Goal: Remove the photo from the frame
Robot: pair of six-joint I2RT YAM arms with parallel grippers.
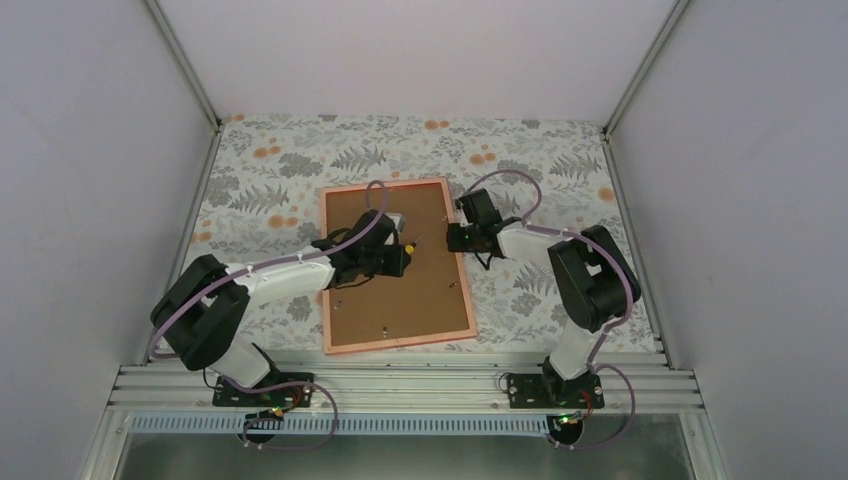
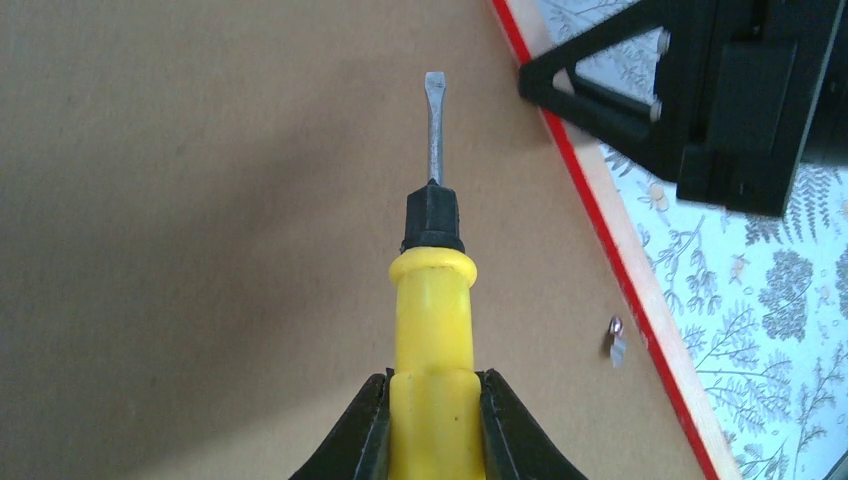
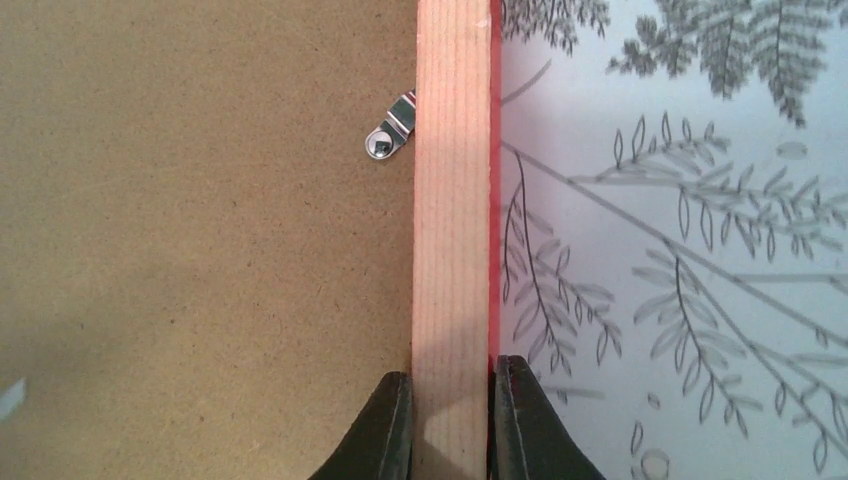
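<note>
Left hand (image 2: 433,410) is clamped on the yellow plastic handle of a small flat-blade screwdriver (image 2: 433,290), whose steel tip points ahead over brown fibreboard backing (image 2: 200,250). Right hand (image 3: 450,410) is pinched shut on the rail of the thin red rectangular wooden frame (image 3: 452,200), which lies face down on the fern-patterned worktop (image 3: 700,250). A small metal clip (image 3: 390,132) sits ahead, just left of that rail.

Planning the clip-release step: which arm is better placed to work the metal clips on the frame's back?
Left. The left gripper holds the screwdriver, blade over the backing near a metal clip. The right gripper is shut on the frame rail, probably steadying it.
</note>
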